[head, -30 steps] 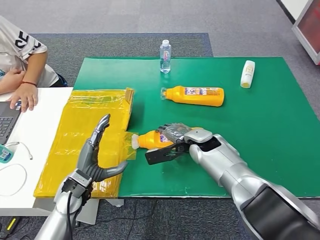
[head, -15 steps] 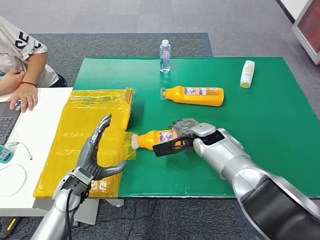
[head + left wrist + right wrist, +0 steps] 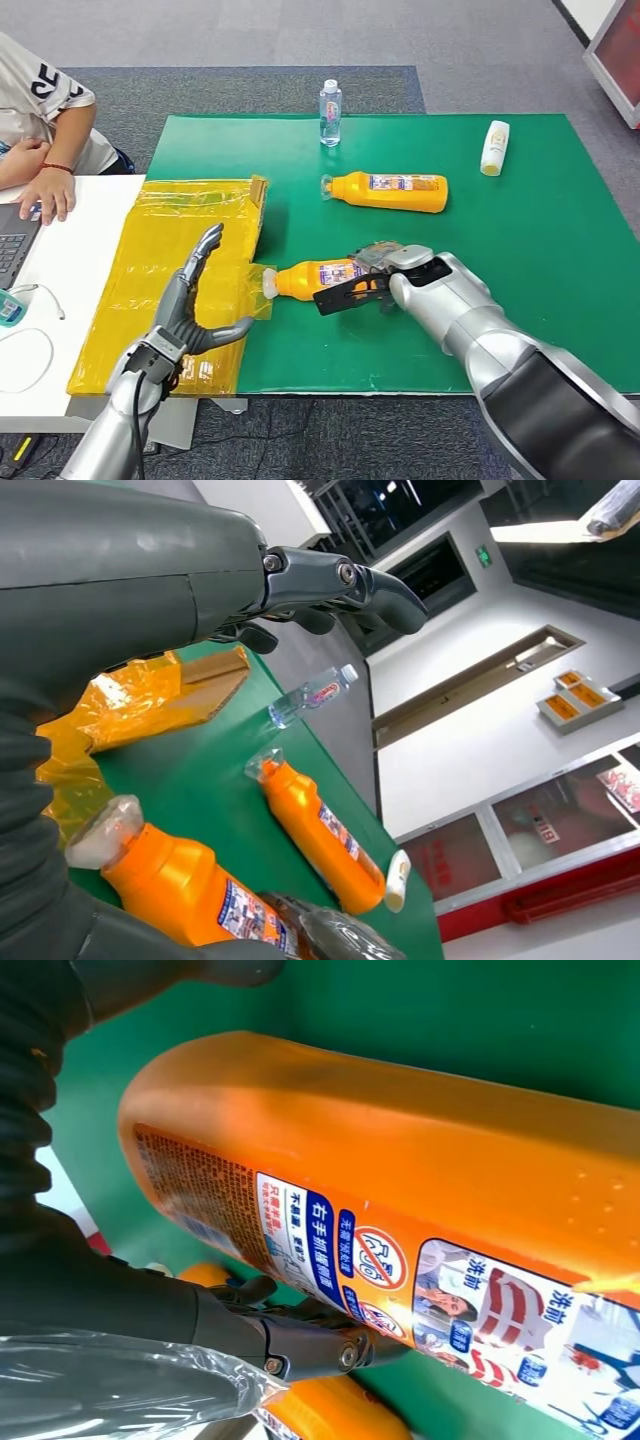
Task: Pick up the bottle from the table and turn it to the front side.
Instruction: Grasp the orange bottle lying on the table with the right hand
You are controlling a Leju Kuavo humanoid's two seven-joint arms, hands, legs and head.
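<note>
An orange bottle [image 3: 309, 278] [image 3: 181, 890] [image 3: 423, 1160] lies on its side on the green mat [image 3: 528, 260], its clear cap pointing left and touching the yellow bag [image 3: 173, 240]. Its printed label faces up. My right hand [image 3: 377, 275] sits around the bottle's base end, fingers over the top and the dark thumb along the near side. In the right wrist view a dark finger [image 3: 302, 1345] lies against the label. My left hand [image 3: 189, 310] [image 3: 151, 570] hovers open over the bag's front edge, holding nothing.
A second orange bottle [image 3: 389, 190] [image 3: 317, 825] lies further back. A small water bottle [image 3: 330, 112] stands at the mat's far edge and a white bottle [image 3: 495, 147] lies at the far right. A person [image 3: 45, 110] sits at the white table [image 3: 68, 290] by a laptop [image 3: 11, 245].
My right hand has slid to the right along the near orange bottle, uncovering its label. The bottle has stayed in place. The left hand has barely moved.
</note>
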